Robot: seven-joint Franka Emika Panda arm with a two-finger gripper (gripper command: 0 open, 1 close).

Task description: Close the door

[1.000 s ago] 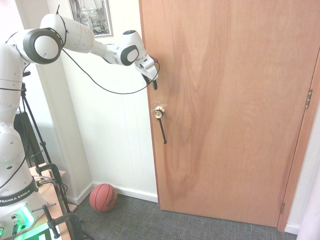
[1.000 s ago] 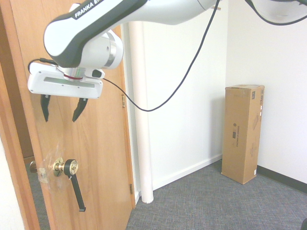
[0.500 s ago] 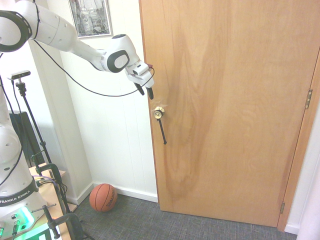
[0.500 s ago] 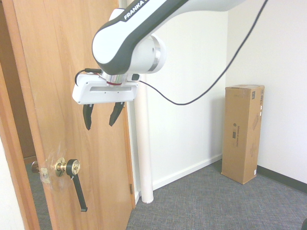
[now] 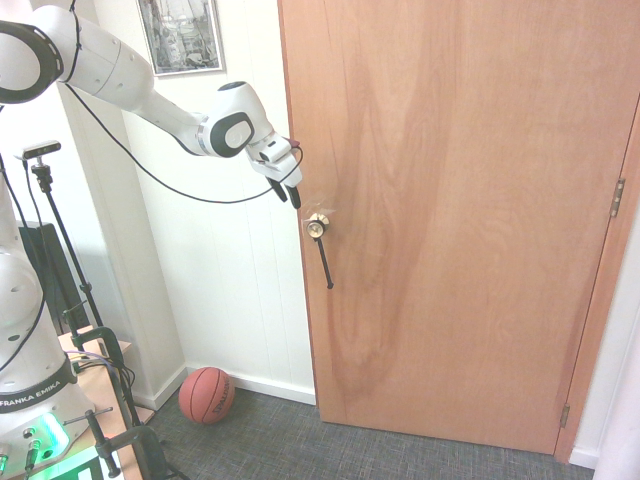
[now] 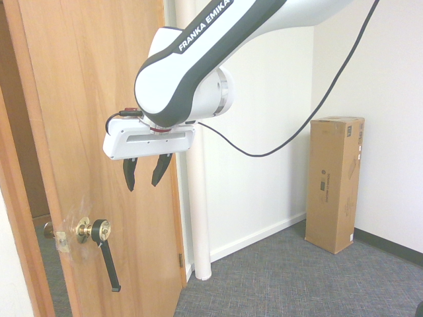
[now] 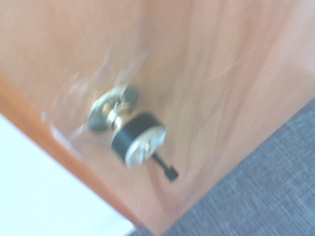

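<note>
In the second exterior view, the gripper [image 6: 144,173] hangs left of centre, its fingers apart and empty, before the ajar door [image 6: 112,198].

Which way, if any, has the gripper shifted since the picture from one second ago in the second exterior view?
Yes: gripper now sits farther right and lower, farther from door knob sideways.
</note>
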